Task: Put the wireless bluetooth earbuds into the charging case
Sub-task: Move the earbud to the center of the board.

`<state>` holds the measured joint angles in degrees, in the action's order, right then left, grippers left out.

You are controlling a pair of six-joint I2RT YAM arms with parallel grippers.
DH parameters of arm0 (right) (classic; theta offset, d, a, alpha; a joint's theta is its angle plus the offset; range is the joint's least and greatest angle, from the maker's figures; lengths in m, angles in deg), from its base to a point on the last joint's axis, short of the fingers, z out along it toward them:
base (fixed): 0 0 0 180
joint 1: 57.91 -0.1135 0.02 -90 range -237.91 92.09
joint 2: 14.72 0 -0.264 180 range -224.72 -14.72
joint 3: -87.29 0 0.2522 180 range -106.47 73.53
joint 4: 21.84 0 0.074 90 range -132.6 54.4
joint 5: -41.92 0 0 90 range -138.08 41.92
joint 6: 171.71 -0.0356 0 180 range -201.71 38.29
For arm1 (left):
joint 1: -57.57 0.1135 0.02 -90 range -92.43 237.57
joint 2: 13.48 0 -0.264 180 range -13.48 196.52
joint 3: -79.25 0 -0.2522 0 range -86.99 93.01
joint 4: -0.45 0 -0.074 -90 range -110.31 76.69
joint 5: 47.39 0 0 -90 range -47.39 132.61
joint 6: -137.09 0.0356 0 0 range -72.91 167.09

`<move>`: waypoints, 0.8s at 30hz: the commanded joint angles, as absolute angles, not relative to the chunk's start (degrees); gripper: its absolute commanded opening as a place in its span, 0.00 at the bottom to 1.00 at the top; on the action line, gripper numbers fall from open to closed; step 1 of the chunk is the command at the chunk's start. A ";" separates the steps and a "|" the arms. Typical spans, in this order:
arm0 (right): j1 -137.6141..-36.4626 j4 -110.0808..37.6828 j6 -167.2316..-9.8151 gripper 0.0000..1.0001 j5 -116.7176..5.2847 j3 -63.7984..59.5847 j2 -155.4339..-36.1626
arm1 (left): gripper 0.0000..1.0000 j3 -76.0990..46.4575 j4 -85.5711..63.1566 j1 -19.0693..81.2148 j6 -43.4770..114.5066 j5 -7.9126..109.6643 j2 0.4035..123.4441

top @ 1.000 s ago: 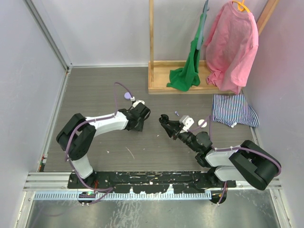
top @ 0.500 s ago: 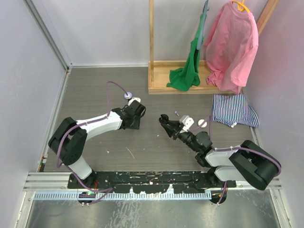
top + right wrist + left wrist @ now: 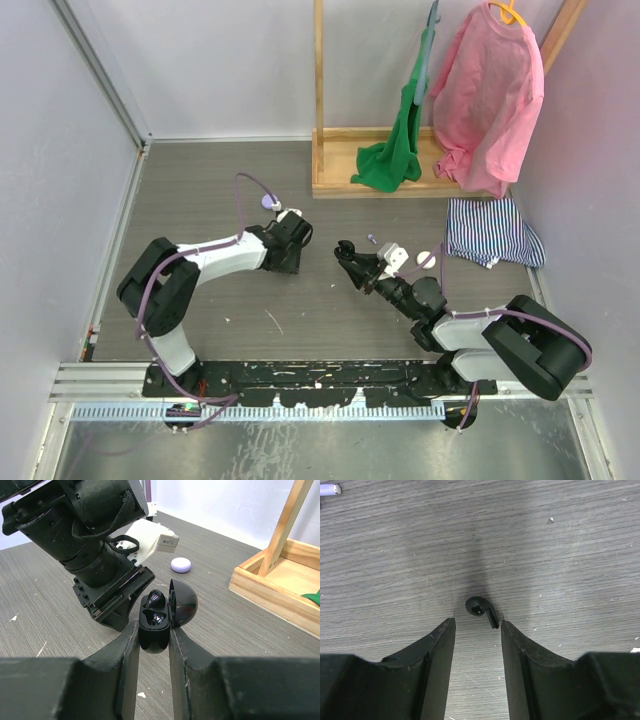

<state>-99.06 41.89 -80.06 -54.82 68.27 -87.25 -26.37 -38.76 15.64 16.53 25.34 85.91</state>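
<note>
The grey wood-grain table (image 3: 200, 190) is enclosed by white walls (image 3: 230, 60). At 12 to 1 o'clock, a wooden rack (image 3: 335, 170) rests on the table against the far wall. A green garment (image 3: 395, 150) hangs on the rack, its lower end bunched in the rack base. A pink shirt (image 3: 490, 100) hangs beside it on a yellow hanger (image 3: 507, 12). At 2 o'clock, a striped cloth (image 3: 490, 232) lies crumpled. At 6 o'clock, a metal rail (image 3: 110, 375) borders the table.
</note>
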 commanded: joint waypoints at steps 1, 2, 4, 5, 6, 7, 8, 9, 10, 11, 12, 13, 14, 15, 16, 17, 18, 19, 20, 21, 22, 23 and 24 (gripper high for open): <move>-99.04 43.94 -79.66 0.06 -55.37 66.58 -87.14 | 0.43 -25.67 -38.67 16.19 16.91 24.22 85.54; -99.08 43.94 -79.64 0.06 -55.37 66.52 -87.14 | 0.41 -25.91 -38.71 16.49 17.01 24.10 85.45; -99.13 43.81 -79.69 0.06 -55.37 66.43 -87.22 | 0.39 -26.68 -38.71 17.17 17.11 23.90 85.17; -99.11 43.77 -79.68 0.06 -55.45 66.44 -87.23 | 0.38 -26.96 -38.72 17.53 17.11 23.94 84.97; -99.06 43.69 -79.69 0.06 -55.39 66.41 -87.23 | 0.37 -27.22 -38.71 17.94 17.19 24.02 84.78; -99.11 43.68 -79.73 0.06 -55.45 66.39 -87.33 | 0.37 -27.44 -38.70 18.31 17.29 23.93 84.58; -99.13 43.67 -79.73 0.07 -55.46 66.36 -87.34 | 0.37 -27.64 -38.79 18.51 17.44 23.82 84.37; -99.13 43.67 -79.83 0.06 -55.52 66.29 -87.41 | 0.37 -27.78 -38.93 18.75 17.51 23.81 84.15; -99.10 43.67 -79.84 0.06 -55.59 66.32 -87.50 | 0.36 -27.94 -38.97 18.93 17.62 23.81 83.76; -99.12 43.67 -79.94 0.07 -55.63 66.23 -87.57 | 0.36 -27.95 -38.97 19.06 17.68 23.73 83.42; -99.13 43.70 -79.88 0.06 -55.71 66.23 -87.61 | 0.37 -27.93 -39.12 19.13 17.81 23.77 83.27; -99.13 43.68 -79.94 0.07 -55.80 66.21 -87.54 | 0.36 -27.78 -39.15 19.08 17.95 24.11 82.95; -99.10 43.67 -79.95 0.06 -55.81 66.23 -87.52 | 0.36 -27.63 -39.15 19.12 18.12 24.52 82.82; -99.13 43.67 -79.94 0.06 -55.77 66.28 -87.45 | 0.36 -27.40 -39.15 19.08 18.28 25.12 82.58; -99.10 43.60 -79.89 0.06 -55.73 66.22 -87.47 | 0.36 -27.07 -39.11 19.08 18.53 25.88 82.41; -99.11 43.59 -79.94 0.06 -55.72 66.19 -87.42 | 0.36 -26.67 -39.13 19.08 18.80 26.66 82.30; -99.08 43.52 -79.91 0.06 -55.72 66.20 -87.45 | 0.36 -26.21 -39.21 19.08 19.10 27.30 82.22; -99.12 43.50 -79.92 0.06 -55.72 66.22 -87.49 | 0.36 -25.77 -39.36 19.12 19.45 27.68 82.17; -99.13 43.50 -79.95 0.06 -55.72 66.21 -87.53 | 0.36 -25.30 -39.47 19.09 19.86 28.01 82.28; -99.09 43.50 -79.93 0.06 -55.72 66.11 -87.60 | 0.36 -24.55 -39.69 19.09 20.32 28.17 82.52; -99.09 43.43 -79.90 0.06 -55.70 66.10 -87.65 | 0.36 -23.94 -40.01 19.14 20.82 28.27 82.84; -99.13 43.41 -79.95 0.06 -55.72 66.14 -87.66 | 0.35 -23.24 -40.37 19.15 21.34 28.21 83.39; -99.11 43.43 -79.88 0.06 -55.72 66.02 -87.69 | 0.34 -22.50 -40.79 19.09 21.91 28.31 84.17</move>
